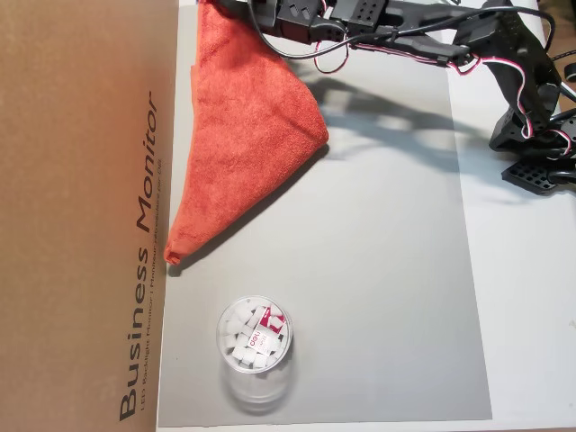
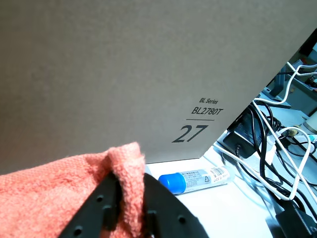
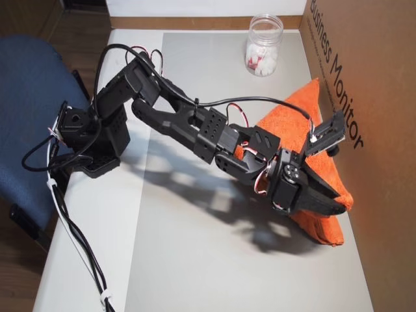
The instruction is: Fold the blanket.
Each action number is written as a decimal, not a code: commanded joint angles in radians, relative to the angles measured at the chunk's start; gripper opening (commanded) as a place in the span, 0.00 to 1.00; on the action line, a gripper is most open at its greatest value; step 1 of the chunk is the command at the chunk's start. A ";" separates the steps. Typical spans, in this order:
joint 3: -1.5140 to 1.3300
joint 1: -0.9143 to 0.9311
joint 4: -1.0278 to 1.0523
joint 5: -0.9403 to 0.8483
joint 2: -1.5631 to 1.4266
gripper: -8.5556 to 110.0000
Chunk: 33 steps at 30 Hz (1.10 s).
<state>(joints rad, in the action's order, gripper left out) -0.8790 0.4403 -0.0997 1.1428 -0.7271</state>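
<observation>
The black two-finger hand (image 2: 130, 208) grips a corner of the orange-red terry-cloth blanket (image 1: 238, 135), apparently folded into a triangle, with release remaining.

Orange-red terry blanket (image 1: 241, 135) folded in triangle on grey mat, top corner lifted

The blanket (image 1: 241, 135) is seen in plain orange-red terry. A flat grey is shown by the mat (image 1: 378, 270), white by the table (image 1: 531, 315). The cardboard box (image 1: 81, 216) is coloured brown with dark lettering. A clear jar (image 1: 255, 337) is filled with white pieces. The arm (image 3: 195, 123) is black, with red and white wires. The tube (image 2: 195, 179) is white with a blue cap.
</observation>
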 commanded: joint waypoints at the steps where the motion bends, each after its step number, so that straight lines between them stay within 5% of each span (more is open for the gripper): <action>1: 0.066 0.006 -0.055 0.005 0.003 0.07; 33: 0.184 -0.057 -0.175 0.181 0.212 0.07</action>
<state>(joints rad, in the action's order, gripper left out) -0.7424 0.3973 -0.2546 1.2962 -0.5077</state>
